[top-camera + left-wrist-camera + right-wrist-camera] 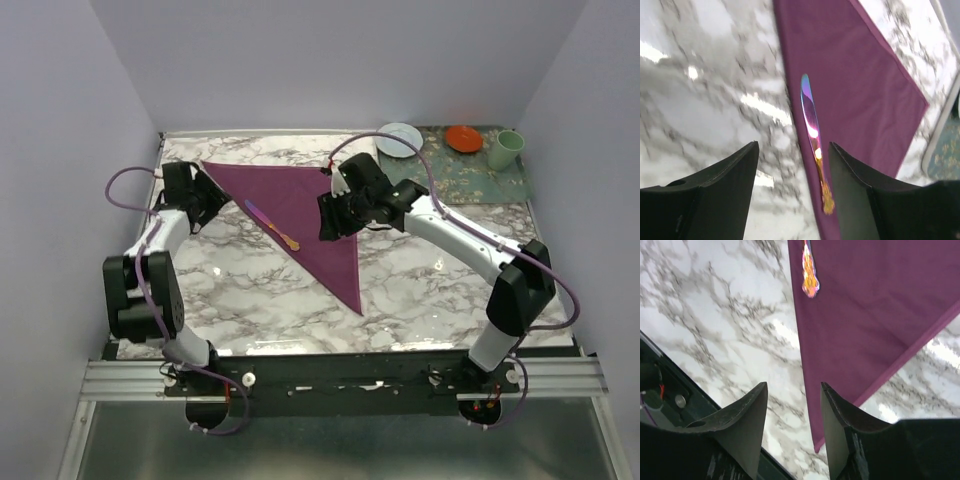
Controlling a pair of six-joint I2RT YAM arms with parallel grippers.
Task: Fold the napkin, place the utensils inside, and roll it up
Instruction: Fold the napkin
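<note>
The plum-purple napkin [300,215] lies folded into a triangle on the marble table, one point near the front. The knife [271,226] lies along its left folded edge, iridescent blade to the back left, gold handle toward the front. In the left wrist view the knife [813,135] lies on the napkin [860,95]. My left gripper [208,205] [794,150] is open and empty, above the table at the napkin's left edge. My right gripper [333,222] [792,387] is open and empty, over the napkin's [865,315] right part; the knife handle [809,271] shows at the top.
A green floral mat [470,165] at the back right holds a white plate [400,138], an orange bowl [464,138] and a green cup [505,150]. The table's front rail [670,385] shows in the right wrist view.
</note>
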